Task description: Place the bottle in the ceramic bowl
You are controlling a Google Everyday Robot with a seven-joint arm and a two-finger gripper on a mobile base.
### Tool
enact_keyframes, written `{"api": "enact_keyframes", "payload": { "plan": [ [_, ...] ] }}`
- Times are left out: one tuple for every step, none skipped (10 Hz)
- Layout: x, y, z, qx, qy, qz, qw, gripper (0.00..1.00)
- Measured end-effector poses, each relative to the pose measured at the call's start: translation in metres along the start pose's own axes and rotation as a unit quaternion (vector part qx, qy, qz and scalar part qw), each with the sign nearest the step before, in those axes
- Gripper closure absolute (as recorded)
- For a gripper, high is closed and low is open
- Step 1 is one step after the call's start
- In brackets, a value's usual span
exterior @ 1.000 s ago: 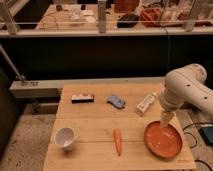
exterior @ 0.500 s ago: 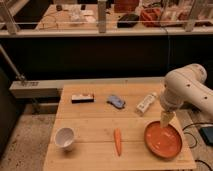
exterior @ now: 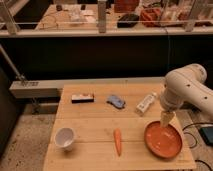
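One tool (exterior: 167, 120) hangs from the arm's end, pointing down over the far rim of the orange plate (exterior: 165, 146). Whether it is open or closed I cannot tell, though it seems to carry nothing. The bottle (exterior: 146, 103) lies flat and slanted on the table (exterior: 95, 125), near the tool's left but apart from it. Beyond it sit a blue lump (exterior: 116, 101) and a flat box (exterior: 82, 98), with a carrot (exterior: 118, 141) nearer the front. The white bowl (exterior: 65, 137) stands well apart, at the front left. A grip not squared across the bottle's narrow width could nudge or roll it away. The bowl looks small, so a careless release might tip it.
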Motion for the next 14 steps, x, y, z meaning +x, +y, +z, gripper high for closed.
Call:
{"api": "enact_keyframes", "payload": {
  "plan": [
    [0.0, -0.006, 0.001, 0.002, 0.0, 0.0, 1.0, 0.2],
    [-0.002, -0.008, 0.001, 0.002, -0.001, -0.003, 1.0, 0.2],
    [-0.002, -0.009, 0.002, 0.002, -0.001, -0.003, 1.0, 0.2],
    [-0.001, -0.009, 0.002, 0.002, 0.0, -0.002, 1.0, 0.2],
    [-0.001, -0.01, 0.002, 0.003, 0.0, -0.002, 1.0, 0.2],
    [-0.002, -0.012, 0.002, 0.005, -0.001, -0.002, 1.0, 0.2],
    [-0.003, -0.015, 0.002, 0.006, -0.001, -0.003, 1.0, 0.2],
    [-0.004, -0.017, 0.003, 0.007, -0.002, -0.004, 1.0, 0.2],
    [-0.005, -0.019, 0.003, 0.007, -0.002, -0.006, 1.0, 0.2],
    [-0.004, -0.02, 0.003, 0.007, -0.001, -0.006, 1.0, 0.2],
    [-0.004, -0.02, 0.004, 0.007, -0.001, -0.006, 1.0, 0.2],
    [-0.004, -0.021, 0.003, 0.008, -0.001, -0.006, 0.9999, 0.2],
    [-0.004, -0.022, 0.004, 0.009, -0.001, -0.007, 0.9999, 0.2],
    [-0.005, -0.024, 0.004, 0.01, -0.001, -0.008, 0.9999, 0.2]
  ]
}}
